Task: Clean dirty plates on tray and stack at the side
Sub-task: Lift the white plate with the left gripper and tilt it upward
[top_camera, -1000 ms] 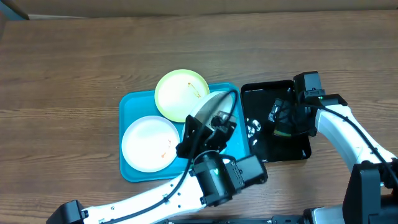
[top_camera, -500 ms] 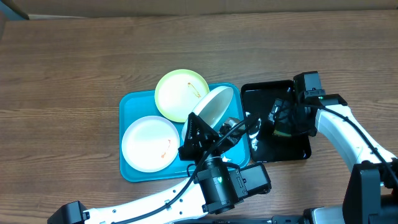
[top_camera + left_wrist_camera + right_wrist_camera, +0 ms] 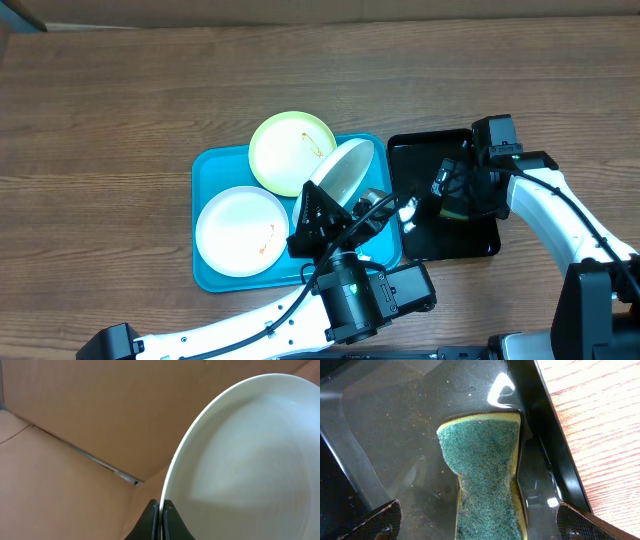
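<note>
Wood-grain table point(image 3: 120, 100) carries two trays: a turquoise tray point(image 3: 206, 168) on the left and a black tray point(image 3: 430, 240) just beside it on the right. Three plates show. One white plate point(image 3: 240, 231) lies flat in the turquoise tray's left half, with an orange-red smear near its right edge. A yellow-green plate point(image 3: 290, 152), also smeared, rests across that tray's far rim and partly overhangs it. The third plate point(image 3: 346, 168), white, is lifted and tilted on edge above the tray's right half. The left gripper point(image 3: 161, 510) is clamped on its rim, with only the thin edge between the fingers. In the black tray, which looks wet, lies one green-faced yellow sponge point(image 3: 487, 475). The right gripper point(image 3: 477, 525) hangs over it, jaws spread wide to either side; whether it touches the sponge cannot be told.
</note>
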Controlling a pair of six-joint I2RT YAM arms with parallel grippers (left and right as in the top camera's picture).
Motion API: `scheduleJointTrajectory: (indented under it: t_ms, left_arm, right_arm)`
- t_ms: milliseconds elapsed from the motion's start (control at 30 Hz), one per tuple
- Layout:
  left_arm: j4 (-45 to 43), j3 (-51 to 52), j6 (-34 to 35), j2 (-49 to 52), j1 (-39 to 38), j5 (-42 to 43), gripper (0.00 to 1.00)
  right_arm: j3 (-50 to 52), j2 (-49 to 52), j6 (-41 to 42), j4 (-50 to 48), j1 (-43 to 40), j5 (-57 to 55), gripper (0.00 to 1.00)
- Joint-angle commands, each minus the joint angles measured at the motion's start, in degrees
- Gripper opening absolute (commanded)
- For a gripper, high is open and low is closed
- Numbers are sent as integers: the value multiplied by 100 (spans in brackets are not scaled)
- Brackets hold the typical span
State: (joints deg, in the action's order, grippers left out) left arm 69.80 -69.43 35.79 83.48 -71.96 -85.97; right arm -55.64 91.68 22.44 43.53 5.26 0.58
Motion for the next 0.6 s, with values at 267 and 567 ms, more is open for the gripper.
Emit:
scheduleJointTrajectory:
  t_ms: [267, 567]
  left_arm:
    - [-129, -149, 39, -122, 37, -162, 4]
    - [-129, -149, 39, -122, 37, -11, 4]
  right_arm:
    - [22, -9, 2, -22, -20, -72, 100]
    - [22, -9, 0, -20, -20, -72, 100]
